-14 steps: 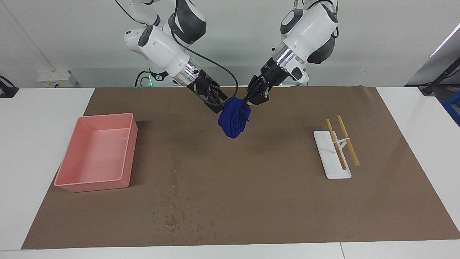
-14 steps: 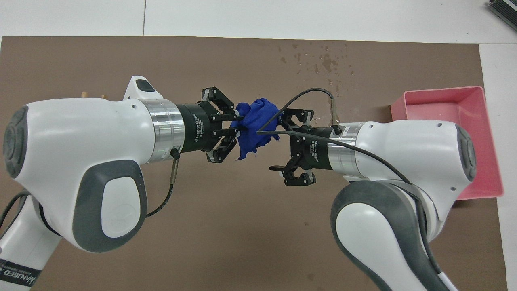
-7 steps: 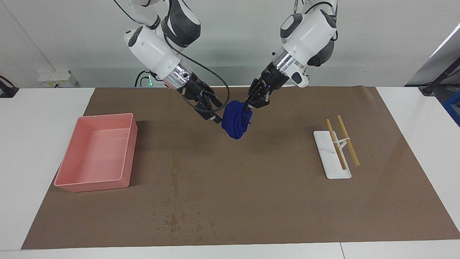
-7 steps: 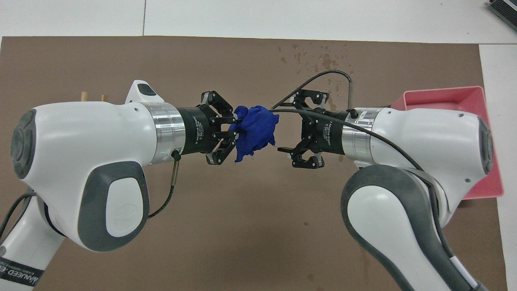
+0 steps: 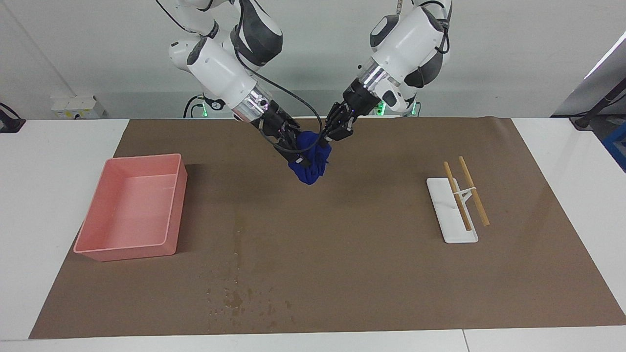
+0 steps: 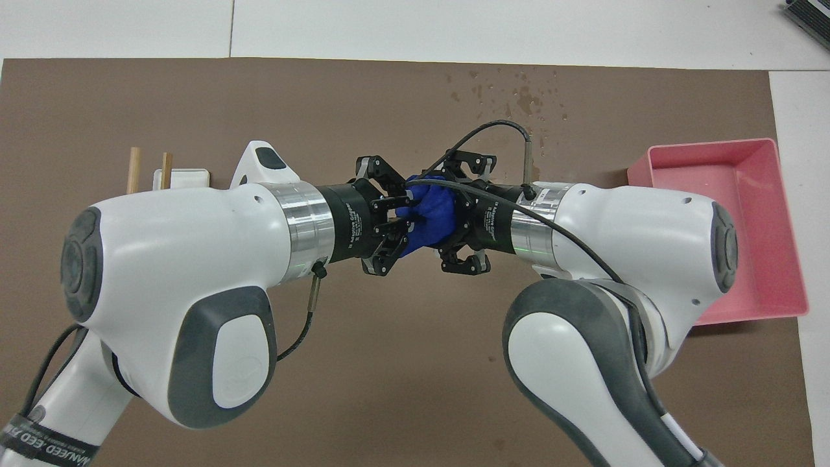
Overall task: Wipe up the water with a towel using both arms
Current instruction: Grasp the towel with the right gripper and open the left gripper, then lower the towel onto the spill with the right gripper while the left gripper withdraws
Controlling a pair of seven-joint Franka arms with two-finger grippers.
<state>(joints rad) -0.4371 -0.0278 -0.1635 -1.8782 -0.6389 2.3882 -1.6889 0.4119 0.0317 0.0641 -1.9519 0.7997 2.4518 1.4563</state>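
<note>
Facing view. In the upper centre of the frame I hold the blue towel (image 5: 309,162), bunched and hanging clear of the brown mat (image 5: 371,264). The left gripper (image 5: 326,138), entering from the upper right, is clamped on the towel's top. The right gripper (image 5: 299,155), entering from the upper left, has its jaws spread wide about the wad and has not yet closed. The water (image 5: 239,293) lies in the lower centre of the frame, a faint streak with scattered droplets, well apart from the towel. I judge that closing the right gripper on a loose fold could drag the cloth from the left grip, and the two grippers stand close enough to collide. The pink tray (image 5: 105,248) sits just beside the wet streak and could be struck by a sweeping arm.

Overhead view. At mid-frame both grippers cover most of the towel (image 6: 433,215); I cannot tell how much cloth each one meets. The droplets (image 6: 519,97) show in the upper centre. The chopstick stand (image 6: 181,176) is largely hidden by the left arm.
</note>
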